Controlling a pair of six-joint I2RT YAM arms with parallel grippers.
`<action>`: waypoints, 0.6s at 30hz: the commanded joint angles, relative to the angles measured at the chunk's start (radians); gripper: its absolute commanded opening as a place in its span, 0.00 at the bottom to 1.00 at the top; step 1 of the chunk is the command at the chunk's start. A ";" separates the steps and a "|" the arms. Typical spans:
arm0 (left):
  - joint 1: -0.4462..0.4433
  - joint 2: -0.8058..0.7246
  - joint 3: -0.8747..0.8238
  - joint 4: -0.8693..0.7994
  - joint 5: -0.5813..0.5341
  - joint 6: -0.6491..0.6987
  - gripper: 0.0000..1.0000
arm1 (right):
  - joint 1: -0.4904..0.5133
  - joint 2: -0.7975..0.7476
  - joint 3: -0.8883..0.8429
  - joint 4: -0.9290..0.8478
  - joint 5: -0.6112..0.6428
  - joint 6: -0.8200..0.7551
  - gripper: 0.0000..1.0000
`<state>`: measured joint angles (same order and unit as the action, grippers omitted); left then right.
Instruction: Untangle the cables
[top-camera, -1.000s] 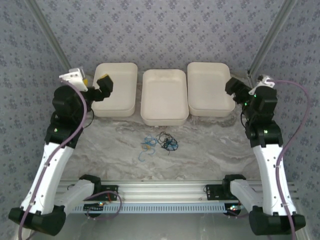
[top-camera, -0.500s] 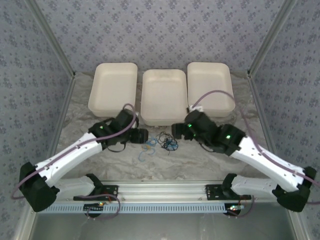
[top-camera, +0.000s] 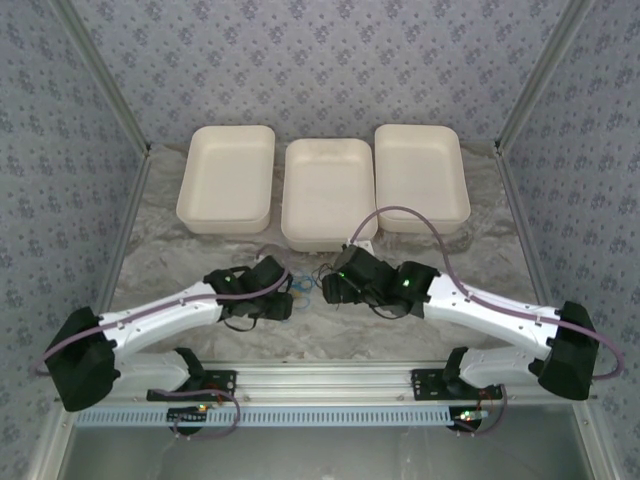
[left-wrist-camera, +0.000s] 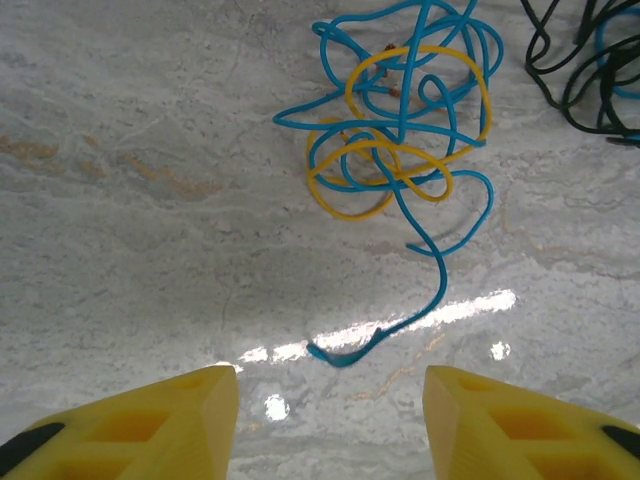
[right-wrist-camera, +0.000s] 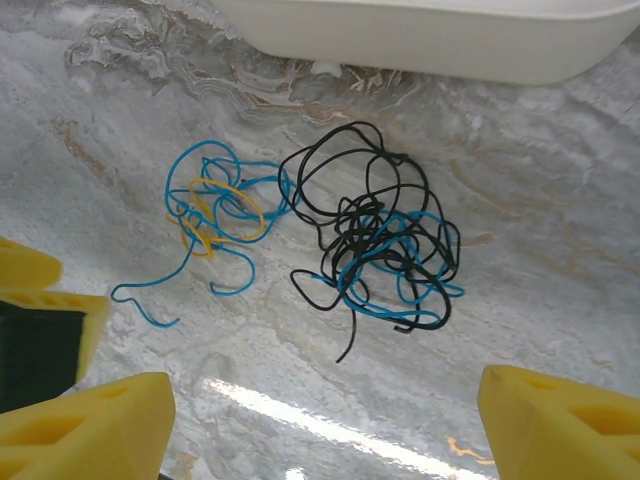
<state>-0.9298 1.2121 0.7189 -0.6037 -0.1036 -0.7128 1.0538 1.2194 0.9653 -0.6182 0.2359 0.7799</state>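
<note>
The cables lie on the marble tabletop in two clumps. A blue and yellow tangle (left-wrist-camera: 400, 130) trails a loose blue tail (left-wrist-camera: 345, 352) toward my left gripper (left-wrist-camera: 330, 425), which hovers half-closed and closing just short of that tail, holding nothing. The same tangle (right-wrist-camera: 215, 210) lies left of a black and blue tangle (right-wrist-camera: 385, 250) in the right wrist view. My right gripper (right-wrist-camera: 325, 430) is open above the bare table, near the black clump's loose end. From above, the cables (top-camera: 308, 285) sit between my left gripper (top-camera: 289, 300) and right gripper (top-camera: 332, 288).
Three white trays (top-camera: 228, 180), (top-camera: 328, 195), (top-camera: 420, 178) stand in a row behind the cables; the middle tray's wall (right-wrist-camera: 420, 35) is close behind the black clump. The left gripper's yellow fingers (right-wrist-camera: 40, 290) show at the left edge of the right wrist view.
Both arms have swung down from raised poses beside the outer trays and closed in on the cables from either side. The cables have not moved.
</note>
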 joint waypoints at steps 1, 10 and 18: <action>-0.007 0.062 -0.016 0.087 0.022 0.000 0.46 | -0.011 0.003 -0.026 0.075 -0.068 0.048 0.80; -0.008 0.077 -0.060 0.144 0.013 -0.015 0.40 | 0.017 0.102 -0.090 0.177 -0.124 0.135 0.63; -0.007 0.010 -0.125 0.143 -0.043 -0.039 0.07 | 0.079 0.283 -0.036 0.243 -0.126 0.194 0.52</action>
<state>-0.9318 1.2648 0.5934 -0.4538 -0.1032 -0.7422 1.1213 1.4631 0.8894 -0.4221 0.1223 0.9237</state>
